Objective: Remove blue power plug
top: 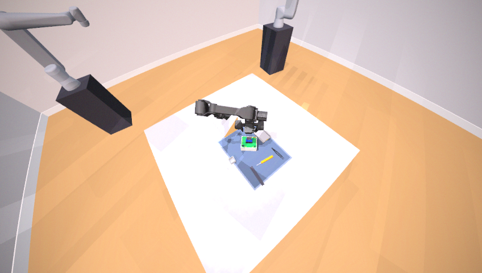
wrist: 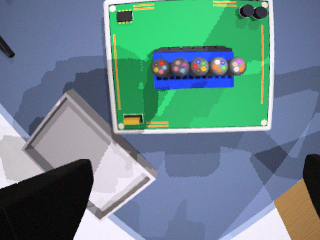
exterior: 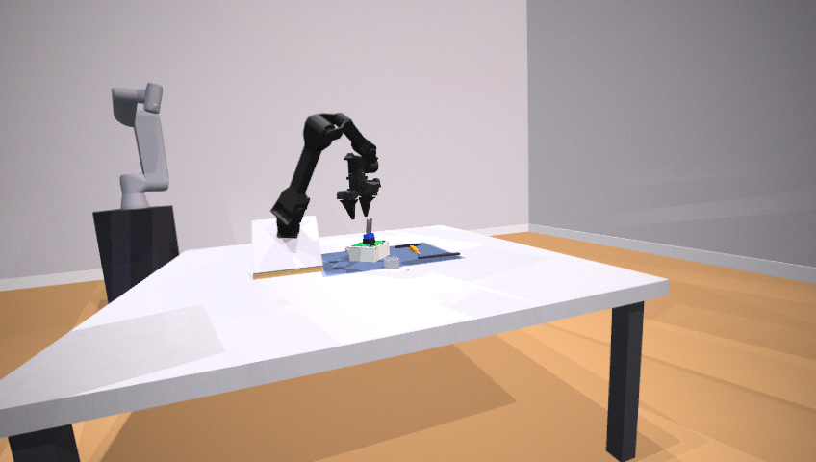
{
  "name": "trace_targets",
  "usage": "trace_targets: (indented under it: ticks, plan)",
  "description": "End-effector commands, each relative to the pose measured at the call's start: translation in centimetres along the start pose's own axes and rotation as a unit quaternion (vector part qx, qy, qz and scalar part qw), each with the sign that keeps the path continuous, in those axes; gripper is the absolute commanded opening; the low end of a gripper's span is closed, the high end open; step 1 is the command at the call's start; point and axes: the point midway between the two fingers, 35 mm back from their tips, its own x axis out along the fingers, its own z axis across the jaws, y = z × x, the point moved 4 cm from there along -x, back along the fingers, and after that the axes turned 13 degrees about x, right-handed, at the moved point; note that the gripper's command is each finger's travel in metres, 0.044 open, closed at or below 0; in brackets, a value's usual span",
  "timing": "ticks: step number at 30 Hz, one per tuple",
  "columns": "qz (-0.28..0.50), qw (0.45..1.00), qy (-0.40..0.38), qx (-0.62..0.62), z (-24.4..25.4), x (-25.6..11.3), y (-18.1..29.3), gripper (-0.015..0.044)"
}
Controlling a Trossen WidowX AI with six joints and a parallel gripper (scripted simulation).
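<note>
White surface [top: 304, 148] [exterior: 458, 320], blue mat [top: 233, 143] [exterior: 338, 264] [wrist: 200, 200] lying on it. White-topped, wood-edged board [exterior: 286, 251] directly on surface too, beside mat. Small pale block [top: 232, 160] [exterior: 392, 263] at mat's edge.

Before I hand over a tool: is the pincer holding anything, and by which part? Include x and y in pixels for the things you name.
Nothing is held; the pincer [exterior: 359, 218] is open above the blue power plug [exterior: 369, 236] [wrist: 194, 82].
</note>
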Motion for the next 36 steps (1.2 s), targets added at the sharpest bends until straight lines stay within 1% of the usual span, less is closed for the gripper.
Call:
trace_targets:
  ticks: [1, 7, 18, 36]
  plan:
    - [-0.004, 1.000, 0.002, -0.005, 0.0, 0.9, 0.1, 0.0430]
    - [-0.005, 1.000, 0.002, -0.004, 0.8, 0.9, -3.4, 0.0430]
    - [-0.002, 1.000, 0.001, -0.002, 0.8, 0.9, -3.1, 0.0430]
    - [-0.006, 1.000, 0.002, -0.004, 0.8, 3.9, -3.4, 0.0430]
